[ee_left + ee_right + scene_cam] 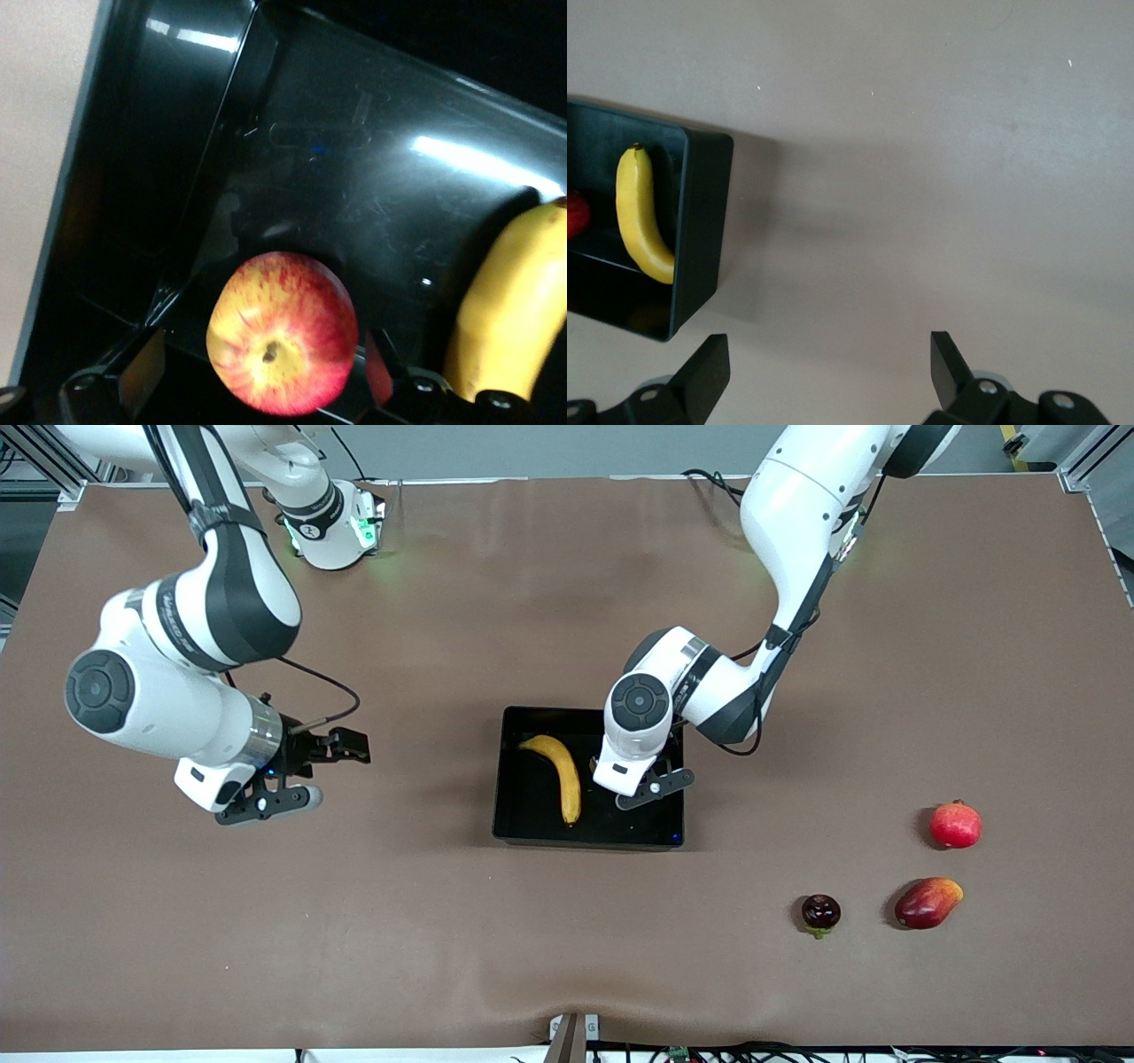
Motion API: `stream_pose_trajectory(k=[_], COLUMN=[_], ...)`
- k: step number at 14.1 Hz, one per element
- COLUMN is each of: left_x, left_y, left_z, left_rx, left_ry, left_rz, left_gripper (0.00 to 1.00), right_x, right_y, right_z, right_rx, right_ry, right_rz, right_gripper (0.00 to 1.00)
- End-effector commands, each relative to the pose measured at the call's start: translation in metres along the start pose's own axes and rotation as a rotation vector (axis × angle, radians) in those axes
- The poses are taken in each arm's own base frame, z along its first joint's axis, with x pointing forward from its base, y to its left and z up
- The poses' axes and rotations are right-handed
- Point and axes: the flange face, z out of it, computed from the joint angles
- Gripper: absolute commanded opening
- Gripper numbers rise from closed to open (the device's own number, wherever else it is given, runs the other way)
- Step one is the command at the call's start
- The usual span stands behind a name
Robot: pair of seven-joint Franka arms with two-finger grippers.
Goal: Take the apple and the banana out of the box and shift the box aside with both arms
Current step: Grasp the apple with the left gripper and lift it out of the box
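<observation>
The black box (pixel 588 836) sits mid-table. The yellow banana (pixel 561 774) lies inside it. My left gripper (pixel 646 789) is down in the box at the end toward the left arm and hides the apple in the front view. In the left wrist view the red apple with yellow streaks (pixel 282 333) rests on the box floor (pixel 354 177) between my open fingers (pixel 142 372), with a gap on each side. The banana (pixel 509 310) lies beside it. My right gripper (pixel 310 775) is open and empty over bare table toward the right arm's end; its view shows the box (pixel 700 221), banana (pixel 642 217) and a bit of apple (pixel 574 212).
A red pomegranate (pixel 956 825), a red-orange mango (pixel 928 903) and a small dark round fruit (pixel 821 912) lie on the brown table toward the left arm's end, nearer the front camera than the box.
</observation>
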Motion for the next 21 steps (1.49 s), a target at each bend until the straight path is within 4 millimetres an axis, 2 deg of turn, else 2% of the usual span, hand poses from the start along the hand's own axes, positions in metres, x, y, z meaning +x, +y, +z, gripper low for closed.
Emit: stream_pose_trajectory(k=[1, 4, 5, 6, 8, 9, 10, 11, 13, 15, 16, 18, 19, 21], left_x=[0.001, -0.003, -0.003, -0.003, -0.001, 0.002, 0.005, 0.009, 0.028, 0.06, 0.074, 0.105, 0.12, 0.147], left_y=[0.005, 0.012, 0.012, 0.012, 0.011, 0.009, 0.003, -0.005, -0.033, -0.077, -0.101, -0.158, -0.185, -0.237], left_z=[0.016, 0.025, 0.025, 0.023, 0.012, -0.001, -0.019, -0.049, -0.114, -0.167, -0.185, -0.194, -0.192, -0.173], left_rx=[0.015, -0.003, -0.003, -0.005, -0.013, -0.02, -0.019, -0.02, -0.053, -0.082, -0.074, -0.013, 0.002, 0.021], left_ry=[0.018, 0.026, 0.026, 0.027, 0.032, 0.038, 0.04, 0.049, 0.081, 0.098, 0.094, 0.042, 0.024, -0.01], left_rz=[-0.019, -0.054, -0.054, -0.055, -0.054, -0.059, -0.064, -0.066, -0.058, -0.01, 0.029, 0.13, 0.163, 0.181], left_gripper=[1.0, 1.0, 0.92, 0.69, 0.06, 0.0, 0.0, 0.0, 0.0, 0.0, 0.0, 0.0, 0.0, 0.0], right_x=[0.007, 0.015, 0.016, 0.018, 0.021, 0.023, 0.024, 0.024, 0.027, 0.031, 0.032, 0.032, 0.032, 0.033], right_y=[-0.014, -0.021, -0.027, -0.03, -0.032, -0.032, -0.033, -0.036, -0.038, -0.039, -0.043, -0.053, -0.057, -0.061], right_z=[0.01, 0.016, 0.023, 0.025, 0.034, 0.04, 0.046, 0.048, 0.054, 0.06, 0.064, 0.068, 0.072, 0.081], right_rx=[0.005, 0.01, 0.023, 0.049, 0.103, 0.123, 0.137, 0.142, 0.141, 0.139, 0.138, 0.136, 0.137, 0.174], right_ry=[0.013, 0.062, 0.056, 0.065, 0.059, 0.051, 0.043, 0.048, 0.06, 0.073, 0.076, 0.082, 0.077, 0.067], right_rz=[0.005, 0.006, 0.004, 0.013, 0.04, 0.051, 0.059, 0.058, 0.058, 0.058, 0.053, 0.04, 0.035, 0.054], right_gripper=[1.0, 1.0, 1.0, 1.0, 1.0, 1.0, 1.0, 1.0, 1.0, 1.0, 1.0, 1.0, 1.0, 1.0])
